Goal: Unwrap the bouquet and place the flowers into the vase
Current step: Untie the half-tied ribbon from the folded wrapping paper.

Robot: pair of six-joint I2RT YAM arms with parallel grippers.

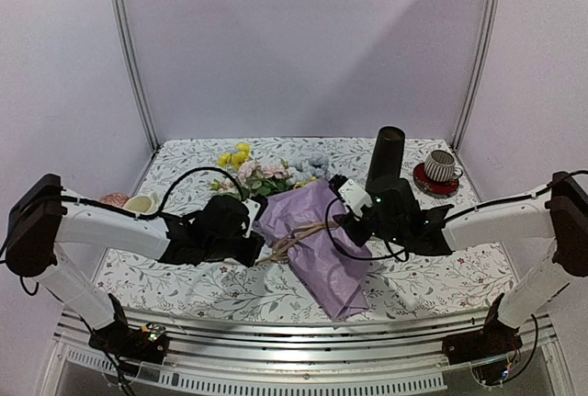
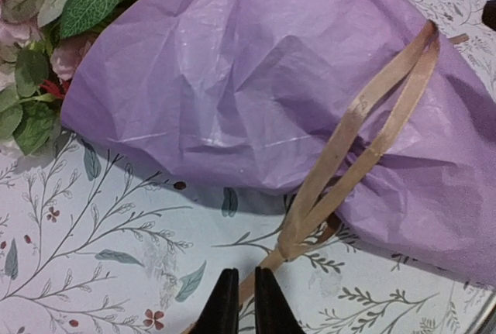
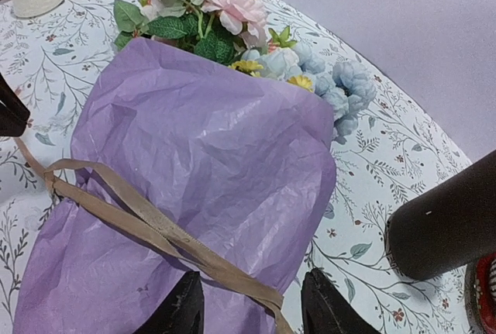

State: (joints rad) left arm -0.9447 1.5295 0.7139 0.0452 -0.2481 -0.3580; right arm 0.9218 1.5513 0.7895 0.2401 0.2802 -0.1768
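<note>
1. bouquet (image 1: 317,235) lies on its side in the middle of the worktop (image 1: 441,277), still wrapped in crinkled purple paper, narrow end toward the near edge, open end toward the far left.
2. flowers (image 1: 257,174) stick out of the open end: pink, yellow and pale blue blooms with green leaves, resting on the printed cloth.
3. raffia string (image 2: 364,129) is banded around the middle of the wrap in 2 flat strands; a loose tail runs off the left side.
4. left pincer (image 2: 246,311) sits low by the bouquet's left side, fingers nearly together and pinching that string tail.
5. right pincer (image 3: 252,307) is at the bouquet's right side, jaws apart, straddling the paper edge with the string band between them; cannot tell if the fingers press the paper.
6. vase (image 1: 386,162) is black and upright, just behind the right pincer and apart from the bouquet.
7. ribbed cup (image 1: 441,166) sits on a red saucer (image 1: 432,185) to the right of the vase.
</note>
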